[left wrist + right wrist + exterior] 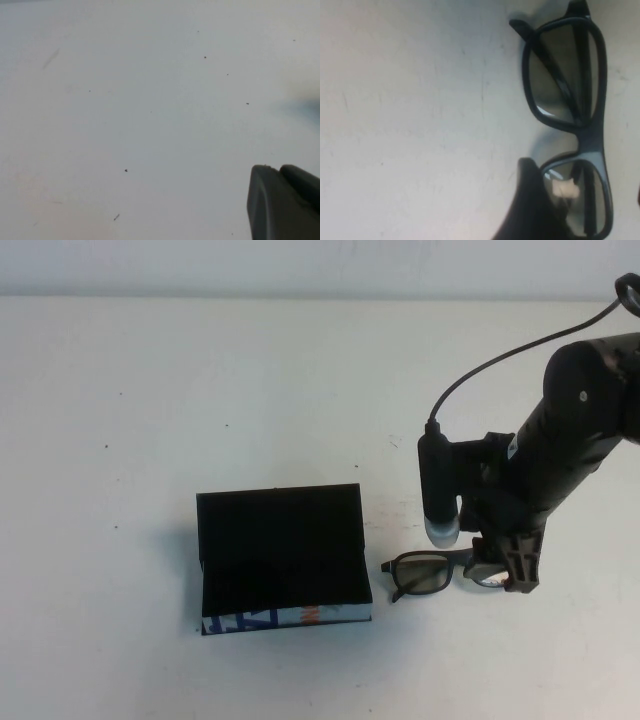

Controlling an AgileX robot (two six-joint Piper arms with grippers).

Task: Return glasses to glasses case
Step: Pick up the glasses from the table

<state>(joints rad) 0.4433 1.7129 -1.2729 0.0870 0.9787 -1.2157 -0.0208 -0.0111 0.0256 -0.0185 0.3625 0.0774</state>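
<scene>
The glasses (425, 575) lie folded on the white table just right of the glasses case (283, 550). The case is black, lies open with its black lining up, and its blue, white and orange printed side faces the front. My right gripper (497, 575) is down over the right lens, open, with one finger on each side of that lens. In the right wrist view the glasses (590, 135) fill the right part, and the right gripper (582, 200) straddles the nearer lens. My left gripper (280, 172) is shut over bare table, out of the high view.
The white table (150, 420) stretches bare to the left and behind the case. A black cable (500, 355) loops from the right arm's wrist camera. A small gap separates the case from the glasses.
</scene>
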